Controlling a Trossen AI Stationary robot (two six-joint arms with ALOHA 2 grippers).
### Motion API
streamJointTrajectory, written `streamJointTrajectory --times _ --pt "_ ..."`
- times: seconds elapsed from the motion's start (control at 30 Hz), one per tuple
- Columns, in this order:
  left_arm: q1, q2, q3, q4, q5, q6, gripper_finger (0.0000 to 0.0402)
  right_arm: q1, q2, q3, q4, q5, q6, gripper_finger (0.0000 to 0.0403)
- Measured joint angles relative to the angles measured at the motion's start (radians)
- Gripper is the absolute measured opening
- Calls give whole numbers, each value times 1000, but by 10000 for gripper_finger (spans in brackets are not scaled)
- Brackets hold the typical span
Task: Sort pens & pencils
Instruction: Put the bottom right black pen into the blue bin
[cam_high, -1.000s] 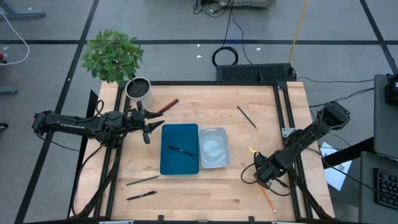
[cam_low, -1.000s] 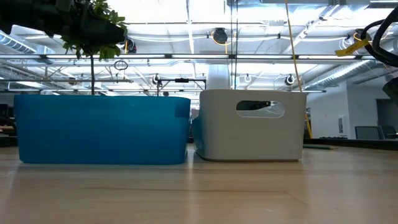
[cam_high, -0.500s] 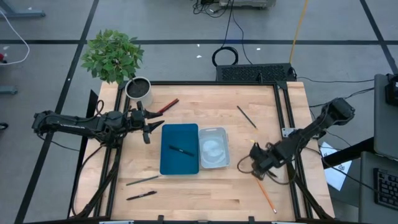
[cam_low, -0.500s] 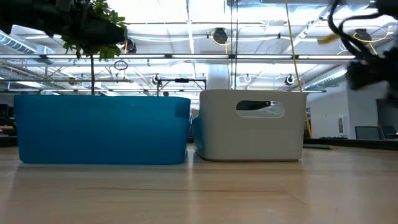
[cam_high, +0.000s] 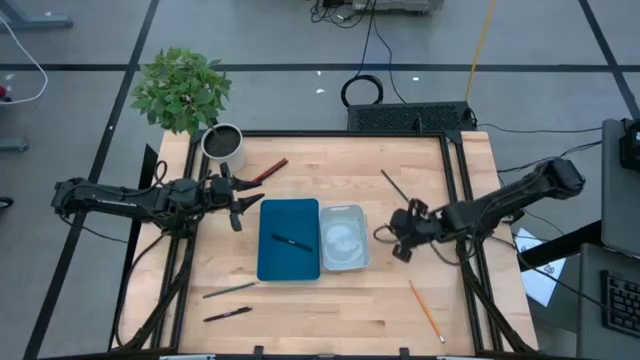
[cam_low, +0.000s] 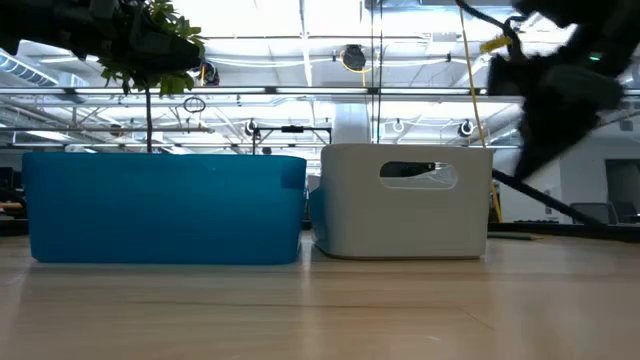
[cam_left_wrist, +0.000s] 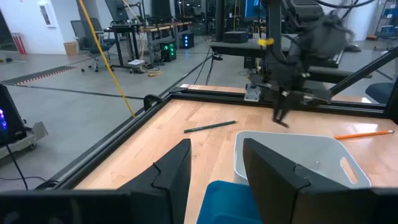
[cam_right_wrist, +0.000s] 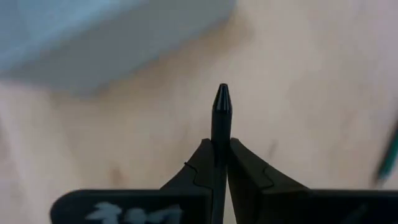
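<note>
My right gripper (cam_high: 398, 240) hangs over the bare wood just right of the white tray (cam_high: 343, 262) and is shut on a black pen (cam_right_wrist: 221, 109). Another black pen (cam_high: 291, 241) lies in the blue tray (cam_high: 272, 262), and a third (cam_high: 227, 314) lies near the table's near edge. Lying flat on the wood are a red pencil (cam_high: 268, 171), two grey-green pencils (cam_high: 396, 187) (cam_high: 228, 290) and an orange pencil (cam_high: 426, 311). My left gripper (cam_high: 238, 207) waits open at the blue tray's far left corner. My right gripper pinches the black pen between its two fingers (cam_right_wrist: 202, 163). The pen's tapered tip (cam_right_wrist: 221, 93) sticks out past the fingertips. In the low view the pen (cam_low: 540, 197) slants below the gripper, lifted clear of the table.
A plant (cam_high: 180, 88) in a grey pot stands at the far left corner. The two trays stand side by side at the table's middle. Bare wood lies right of the white tray and along the near edge.
My right gripper has moved from near the orange pencil at the table's near right, toward the far edge and the left, up to the white tray's right side. It has stayed shut. The orange pencil has stayed on the table.
</note>
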Motion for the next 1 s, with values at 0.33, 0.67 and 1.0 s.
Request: streamJointTrajectory --times 0.33,0.67,1.0 --pt "0 0 0 10 0 15 152 -241 -76 -18 512 43 -562 11" --pt "8 211 0 385 121 133 152 -440 -15 -89 1084 -388 -710 11" --pt "103 439 31 570 289 100 152 -453 26 -89 1221 -522 -701 11"
